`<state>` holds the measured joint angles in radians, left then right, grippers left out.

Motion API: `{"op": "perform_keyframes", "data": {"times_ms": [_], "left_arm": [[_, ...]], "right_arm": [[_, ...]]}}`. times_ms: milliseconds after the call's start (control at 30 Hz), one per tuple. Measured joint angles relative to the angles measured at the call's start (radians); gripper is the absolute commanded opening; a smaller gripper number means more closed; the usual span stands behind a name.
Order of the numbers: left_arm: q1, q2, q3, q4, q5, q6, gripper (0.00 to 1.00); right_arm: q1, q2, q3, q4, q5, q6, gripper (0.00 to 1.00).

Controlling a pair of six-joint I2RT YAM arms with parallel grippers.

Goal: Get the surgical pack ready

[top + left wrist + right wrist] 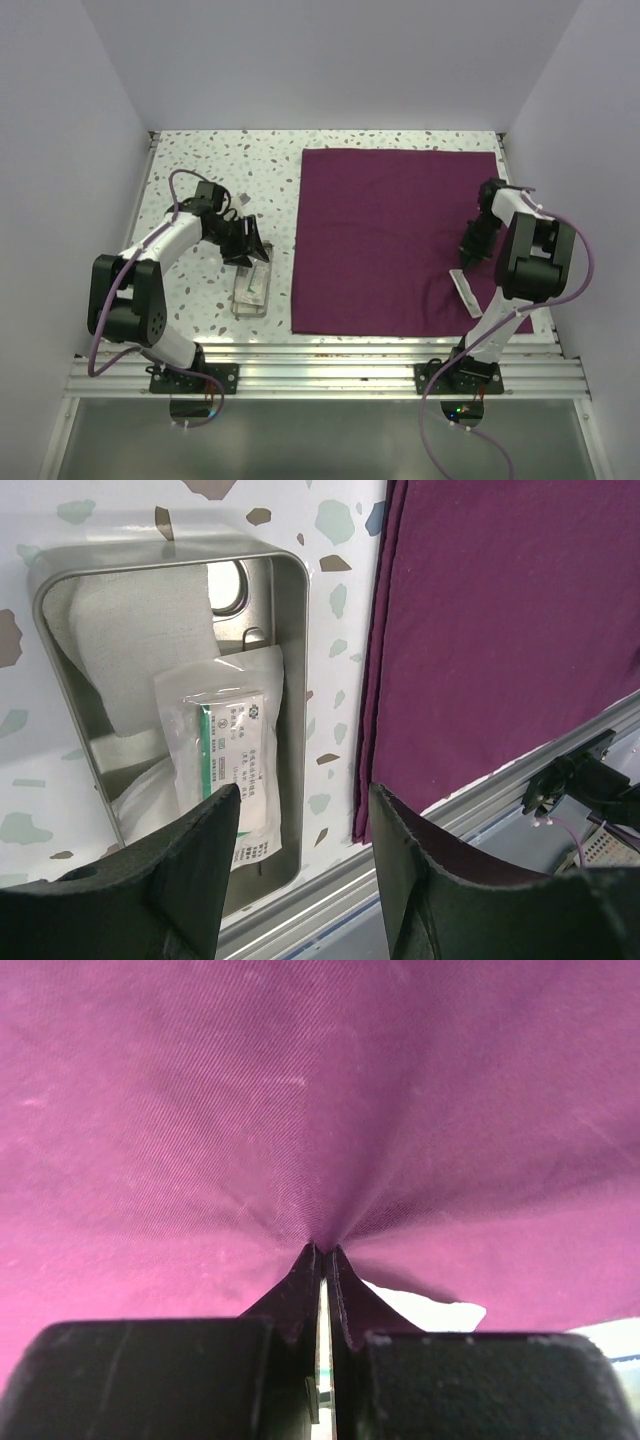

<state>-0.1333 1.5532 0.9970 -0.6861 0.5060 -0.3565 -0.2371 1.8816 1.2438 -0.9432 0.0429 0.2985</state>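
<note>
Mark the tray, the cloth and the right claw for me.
tray (292, 650): left wrist view, on the wall nearest the cloth.
cloth (390, 230): top view, on the flat middle of the sheet.
right claw (322, 1252): right wrist view, between the tips, shut on a cloth fold.

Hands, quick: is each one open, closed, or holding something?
Left hand: open, holding nothing, by the steel tray.
Right hand: closed, pinching the purple cloth.
</note>
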Motion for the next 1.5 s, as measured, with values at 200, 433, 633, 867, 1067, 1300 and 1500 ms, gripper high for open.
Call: {"op": "perform_keyframes", "data": {"times_ms": [200,433,633,867,1067,1300,1500], "left_arm": [[0.0,0.0,0.0,0.0,0.001,0.0,0.58],[0.0,0.0,0.0,0.0,0.01,0.0,0.58],[0.0,0.0,0.0,0.001,0.016,0.0,0.58],[0.0,0.0,-0.002,0.019,0.034,0.0,0.58],[0.0,0.0,-0.014,0.028,0.047,0.0,0.58],[0.0,0.0,-0.014,0.042,0.059,0.0,0.58],[0.0,0.0,-0.014,0.042,0.063,0.0,0.58]], "right_arm": [[0.0,-0.008,0.06,-0.043,0.015,0.004,0.29],[0.0,-0.012,0.066,-0.053,0.019,0.0,0.5],[0.0,-0.051,0.034,-0.063,0.015,-0.024,0.54],[0.001,-0.08,-0.076,-0.067,-0.012,-0.074,0.88],[0.001,-0.08,-0.093,-0.056,-0.017,-0.106,0.98],[0.009,-0.076,-0.126,-0.036,-0.018,-0.108,0.95],[0.016,-0.075,-0.141,-0.031,-0.006,-0.095,0.84]]}}
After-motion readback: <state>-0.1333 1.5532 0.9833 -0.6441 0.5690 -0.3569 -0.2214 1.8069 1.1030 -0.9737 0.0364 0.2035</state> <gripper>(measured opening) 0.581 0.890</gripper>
